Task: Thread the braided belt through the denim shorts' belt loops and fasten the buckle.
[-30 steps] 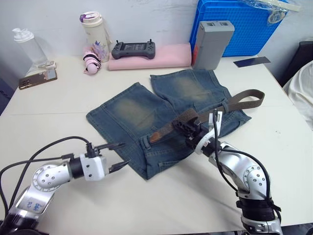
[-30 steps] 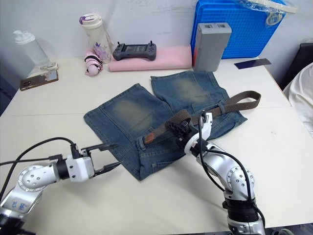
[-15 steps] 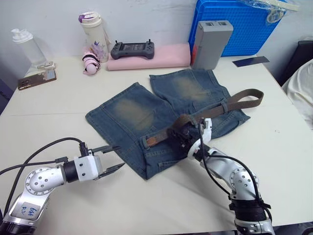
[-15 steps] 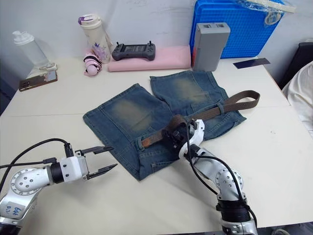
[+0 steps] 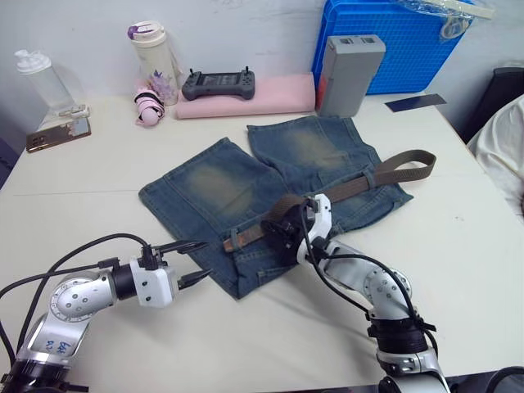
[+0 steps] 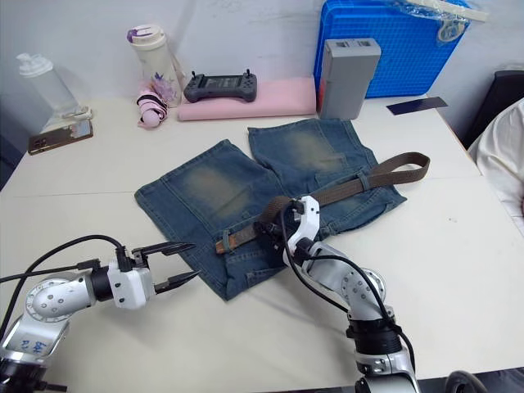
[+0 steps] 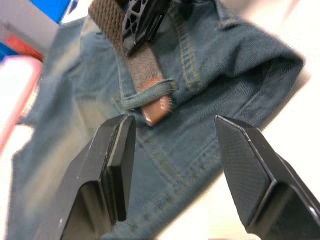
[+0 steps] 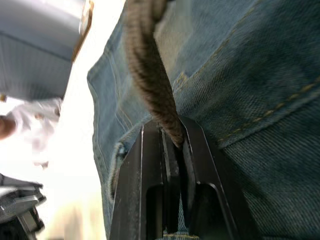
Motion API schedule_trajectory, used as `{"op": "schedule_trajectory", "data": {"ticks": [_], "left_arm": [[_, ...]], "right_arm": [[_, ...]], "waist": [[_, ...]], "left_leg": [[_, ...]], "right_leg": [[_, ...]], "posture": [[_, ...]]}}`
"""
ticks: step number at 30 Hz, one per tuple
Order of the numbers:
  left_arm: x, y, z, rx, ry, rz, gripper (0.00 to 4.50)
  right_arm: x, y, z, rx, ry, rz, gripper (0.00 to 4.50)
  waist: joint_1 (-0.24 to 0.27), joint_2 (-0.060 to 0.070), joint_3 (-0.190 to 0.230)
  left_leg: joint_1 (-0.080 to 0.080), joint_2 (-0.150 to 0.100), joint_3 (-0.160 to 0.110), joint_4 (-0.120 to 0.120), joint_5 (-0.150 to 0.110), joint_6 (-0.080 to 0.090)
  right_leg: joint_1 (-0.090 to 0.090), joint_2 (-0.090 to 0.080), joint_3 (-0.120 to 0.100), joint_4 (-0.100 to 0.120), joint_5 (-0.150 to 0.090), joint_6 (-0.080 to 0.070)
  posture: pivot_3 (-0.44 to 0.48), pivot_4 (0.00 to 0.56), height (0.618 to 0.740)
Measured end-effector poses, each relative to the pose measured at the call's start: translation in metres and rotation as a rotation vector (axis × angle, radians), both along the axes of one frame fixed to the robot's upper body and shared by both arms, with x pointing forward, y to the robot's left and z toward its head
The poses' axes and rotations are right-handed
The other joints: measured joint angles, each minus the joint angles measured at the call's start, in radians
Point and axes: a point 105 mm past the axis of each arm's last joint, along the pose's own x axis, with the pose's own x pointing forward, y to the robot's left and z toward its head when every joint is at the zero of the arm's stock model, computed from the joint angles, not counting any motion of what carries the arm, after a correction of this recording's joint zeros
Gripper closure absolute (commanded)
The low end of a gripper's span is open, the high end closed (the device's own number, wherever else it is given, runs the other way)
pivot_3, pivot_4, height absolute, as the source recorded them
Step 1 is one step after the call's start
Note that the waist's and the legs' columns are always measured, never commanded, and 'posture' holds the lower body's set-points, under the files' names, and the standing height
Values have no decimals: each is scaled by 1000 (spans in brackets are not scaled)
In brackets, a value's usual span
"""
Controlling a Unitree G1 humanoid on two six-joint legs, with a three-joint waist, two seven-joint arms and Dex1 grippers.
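Observation:
The faded denim shorts (image 5: pixel 246 184) lie flat mid-table, waistband toward me. The brown braided belt (image 5: pixel 360 182) runs along the waistband and curls past the shorts' right edge. My right gripper (image 5: pixel 282 233) is shut on the belt just right of its tip. In the right wrist view the black fingers (image 8: pixel 200 165) pinch the braid (image 8: pixel 147 65). The belt's tip (image 7: pixel 159 107) sticks out from under one of the belt loops (image 7: pixel 150 92). My left gripper (image 5: pixel 205 259) is open, hovering at the shorts' near left corner, short of that tip. The buckle is hidden.
Along the back edge stand a blue crate (image 5: pixel 393 37), a grey box (image 5: pixel 348 61), a pink folded cloth (image 5: pixel 246 97) with a controller (image 5: pixel 217 82), a lidded tumbler (image 5: pixel 151 49) and a clear bottle (image 5: pixel 37 78). A phone (image 5: pixel 49 137) lies at the far left.
My right gripper has slid left along the waistband with the belt, and the tip now pokes farther left out of the loop. The left gripper has stayed near the shorts' corner.

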Motion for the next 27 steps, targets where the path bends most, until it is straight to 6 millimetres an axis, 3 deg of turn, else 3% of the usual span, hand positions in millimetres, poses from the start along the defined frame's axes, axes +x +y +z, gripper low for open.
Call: {"op": "schedule_trajectory", "data": {"ticks": [8, 18, 21, 25, 27], "left_arm": [[10, 1, -18, 59, -102, -33, 1696], [15, -9, -25, 91, -159, -81, 1696], [15, -10, -29, 101, -159, -81, 2473], [18, -9, -27, 97, -174, -73, 4099], [19, -8, -25, 93, -184, -68, 4440]], "right_arm": [[-3, 25, -5, -79, -25, 130, 4500], [-3, 29, -5, -80, -27, 130, 4500], [-4, 30, -5, -77, -30, 136, 4500], [-4, 30, -5, -80, -32, 133, 4500], [-4, 29, -6, -83, -31, 131, 4500]], "waist": [[-28, -4, -3], [-27, -5, -4], [-27, -5, -4], [-24, -4, -6], [-24, -1, -9]], "left_leg": [[10, 0, -1, -7, -1, -2], [15, 1, -1, -7, -4, -4], [16, 1, -2, -7, -6, -5], [16, 3, -2, -6, -7, -6], [16, 3, -2, -6, -7, -6]], "right_leg": [[0, 2, -2, 1, 0, 0], [-1, 6, -1, 1, 0, -1], [-1, 9, 2, 1, 0, -1], [-1, 11, 2, 1, 0, -1], [-1, 11, 2, 1, 0, -1]], "posture": [[0, 150, 676], [0, 150, 676], [0, 150, 676], [0, 150, 676], [0, 150, 676]]}}
